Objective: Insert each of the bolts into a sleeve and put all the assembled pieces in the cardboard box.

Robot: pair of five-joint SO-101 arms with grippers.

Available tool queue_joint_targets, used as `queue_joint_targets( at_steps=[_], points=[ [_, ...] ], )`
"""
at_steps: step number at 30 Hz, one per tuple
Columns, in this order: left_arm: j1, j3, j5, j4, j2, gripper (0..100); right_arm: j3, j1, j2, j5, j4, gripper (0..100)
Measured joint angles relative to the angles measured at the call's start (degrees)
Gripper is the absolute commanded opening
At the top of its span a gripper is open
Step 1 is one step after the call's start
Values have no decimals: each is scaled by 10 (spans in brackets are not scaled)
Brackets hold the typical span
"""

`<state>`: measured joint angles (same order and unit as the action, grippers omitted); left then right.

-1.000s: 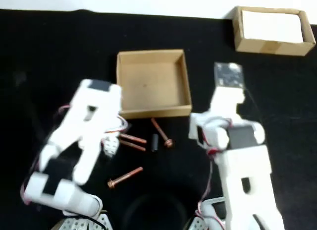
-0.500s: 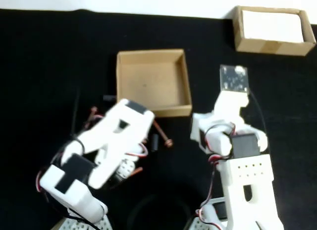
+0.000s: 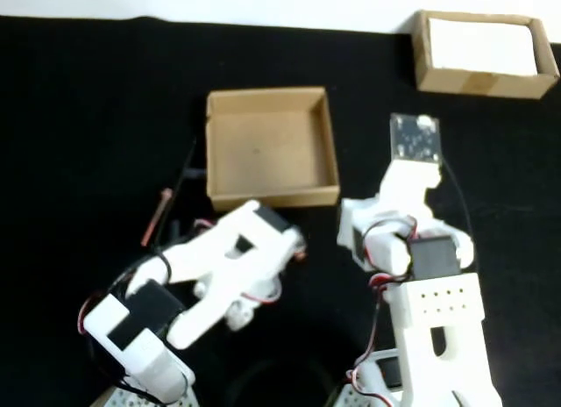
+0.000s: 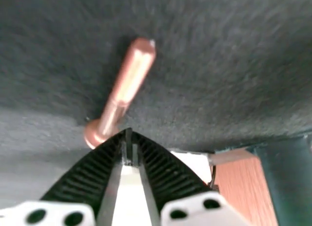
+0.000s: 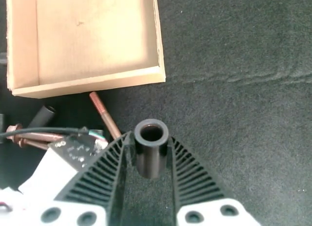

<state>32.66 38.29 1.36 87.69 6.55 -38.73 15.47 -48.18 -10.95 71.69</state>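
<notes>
1. Far left: 1 loose copper-coloured metal bolt [image 3: 156,218] lies on the black fabric-covered surface [image 3: 79,109], left of the open brown cardboard box [image 3: 272,148].

2. Left arm [image 3: 219,267]: it stretches across the area just in front of the box. The left end effector [image 4: 127,138] has its jaws together, tips meeting, with nothing between them. A copper bolt with a flanged head [image 4: 122,92] lies flat on the surface, head just beside the tips. Contact cannot be confirmed.

3. Centre: no assembled piece lies in the box yet. Near its front wall lie 1 threaded copper shank [image 5: 105,116], 1 short black sleeve [image 5: 41,117] and 2 further bolts [image 5: 24,133] side by side.

4. Right arm [image 3: 421,275]: it stands right of the box. The right end effector [image 5: 149,138] is clamped on a black cylindrical sleeve [image 5: 151,150], open bore facing the wrist camera.

5. Far right: a second cardboard box with a white interior [image 3: 482,52] sits at the back of the surface.

Step in hand (judged): bolt pickup for the first insertion. The sleeve is presented and no bolt is gripped.

Next move (judged): part the left jaws, straddle the bolt shank, close and lift. Then align the shank tip with the sleeve bore. The bolt is thin and lies flat, so the jaws must descend close to the surface.
</notes>
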Motion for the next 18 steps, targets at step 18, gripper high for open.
queue_joint_targets(
  at_steps=[18],
  points=[
    [-160, 40, -3, -169, 0, 7, 0, 0, 0, 0, 0, 8]
  ],
)
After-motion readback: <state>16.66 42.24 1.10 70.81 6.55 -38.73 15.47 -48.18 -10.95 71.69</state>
